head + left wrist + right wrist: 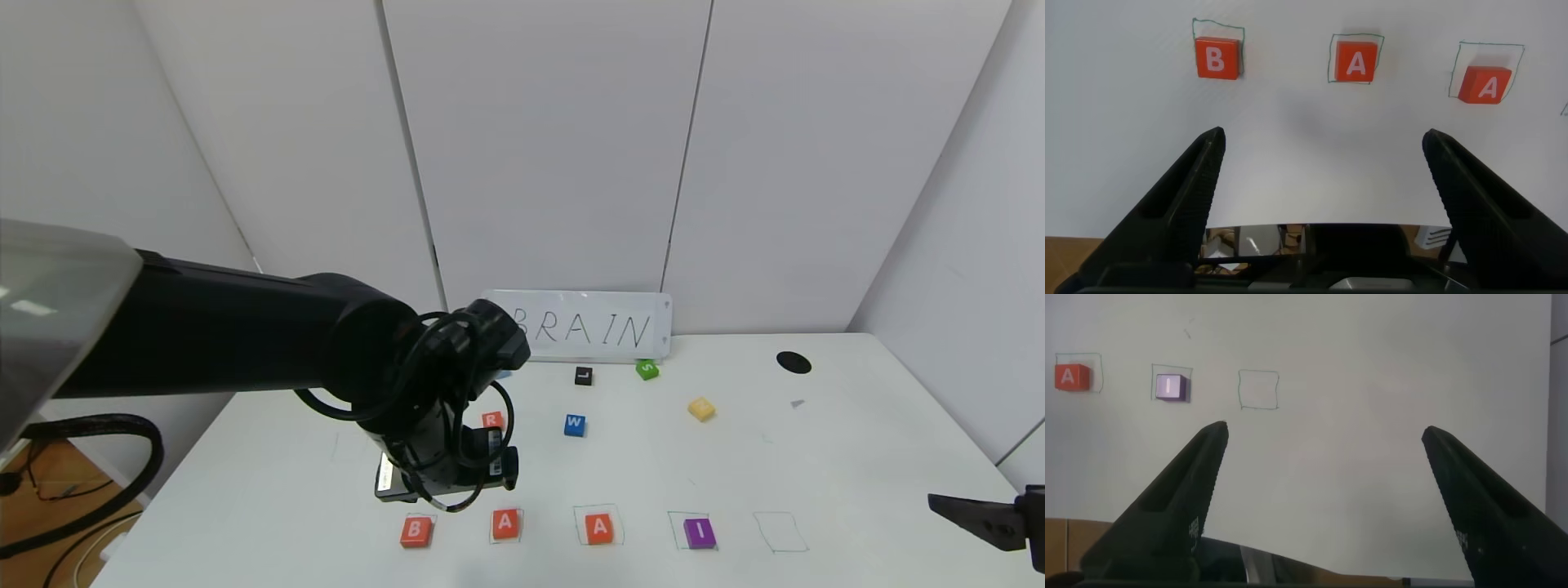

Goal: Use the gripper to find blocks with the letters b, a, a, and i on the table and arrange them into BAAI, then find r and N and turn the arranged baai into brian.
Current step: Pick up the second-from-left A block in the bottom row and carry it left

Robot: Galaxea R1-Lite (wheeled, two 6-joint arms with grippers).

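Note:
Along the near edge of the white table (pixel 816 457), four blocks lie in a row inside pen-drawn squares. They are orange B (pixel 415 531), orange A (pixel 506 523), orange A (pixel 600 528) and purple I (pixel 700 532). The orange r (pixel 491 420) lies farther back, partly hidden behind my left arm. The yellow N (pixel 701 408) sits at the back right. My left gripper (pixel 1323 135) hovers open and empty just in front of B (pixel 1217 59) and the first A (pixel 1355 61). My right gripper (pixel 1324 429) hangs open and empty off the table's near right corner, with I (pixel 1170 385) in its view.
A fifth pen-drawn square (pixel 780 532) right of I holds nothing. Blue W (pixel 575 425), black L (pixel 583 376) and green S (pixel 647 369) lie mid-table. A card reading BRAIN (pixel 588 327) leans on the back wall. A black round hole (pixel 793 362) is at the far right.

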